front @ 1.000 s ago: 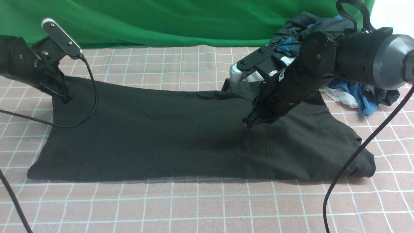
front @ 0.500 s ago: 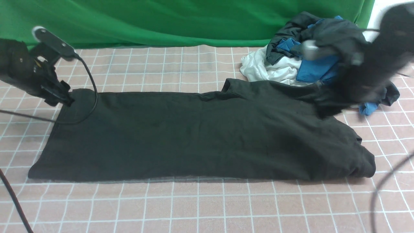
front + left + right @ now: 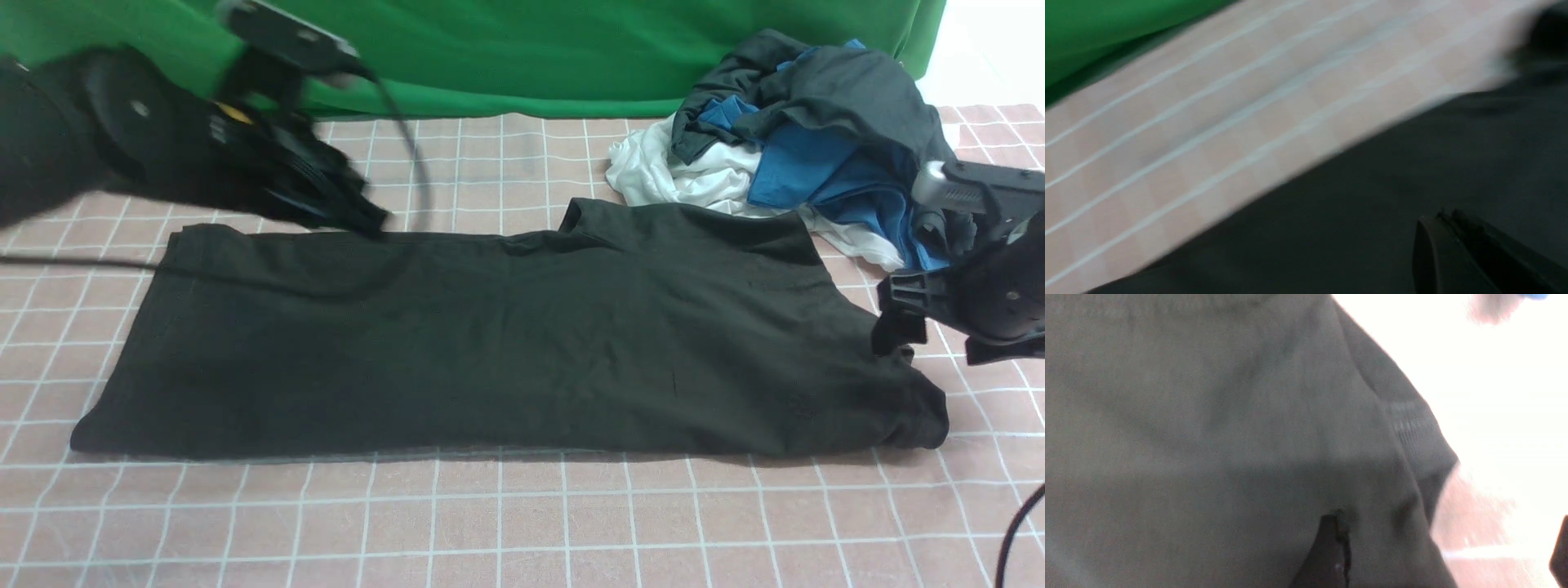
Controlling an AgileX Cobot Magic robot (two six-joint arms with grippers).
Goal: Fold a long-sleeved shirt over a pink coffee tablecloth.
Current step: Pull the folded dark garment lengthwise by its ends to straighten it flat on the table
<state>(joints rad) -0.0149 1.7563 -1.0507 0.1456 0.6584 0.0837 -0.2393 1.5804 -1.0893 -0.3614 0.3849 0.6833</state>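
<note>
I am lining up the next fold: shirt [image 3: 506, 343] lying flat mid-tablecloth [image 3: 522, 523], left gripper [image 3: 363, 219] pinched together at its far edge, right gripper [image 3: 898, 314] spread apart at its right end. Grab both corners evenly.

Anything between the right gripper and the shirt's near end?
Nothing visible. The right gripper sits open right beside the shirt at its right end; the clothes pile lies farther back.
</note>
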